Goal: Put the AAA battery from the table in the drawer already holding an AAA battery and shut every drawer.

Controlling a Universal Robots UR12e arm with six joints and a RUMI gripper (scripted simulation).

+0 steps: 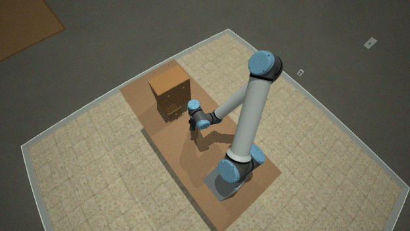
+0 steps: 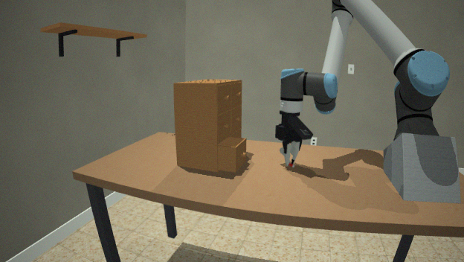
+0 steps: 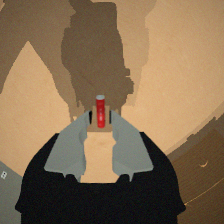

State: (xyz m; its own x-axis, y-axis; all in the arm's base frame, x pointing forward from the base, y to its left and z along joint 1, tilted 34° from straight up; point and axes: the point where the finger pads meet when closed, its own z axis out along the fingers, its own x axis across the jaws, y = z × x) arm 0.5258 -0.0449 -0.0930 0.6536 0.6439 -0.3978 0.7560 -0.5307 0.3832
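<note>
Although one bottom drawer (image 1: 174, 111) (image 2: 227, 156) (image 3: 192, 180) of the chest (image 1: 169, 80) (image 2: 197, 123) (image 3: 215, 172) stands pulled out, transfer of the AAA battery (image 2: 291, 164) (image 3: 100, 114) is not complete. The battery lies at table level, in front of the chest and apart from its open drawer. The gripper (image 1: 192, 128) (image 2: 291, 164) (image 3: 100, 111) is lowered over it, fingers slightly spread, one on each side, with a narrow gap at both; nothing is pinched. The other drawers appear shut, and the chest is upright. Contents of the open drawer cannot be verified. Remaining operations, as judged: grip, lift, carry to the matching drawer, release, and close that drawer.

Battery appearance: slim red cylinder, pale at one end, lying on its side, lengthwise between the fingers.
</note>
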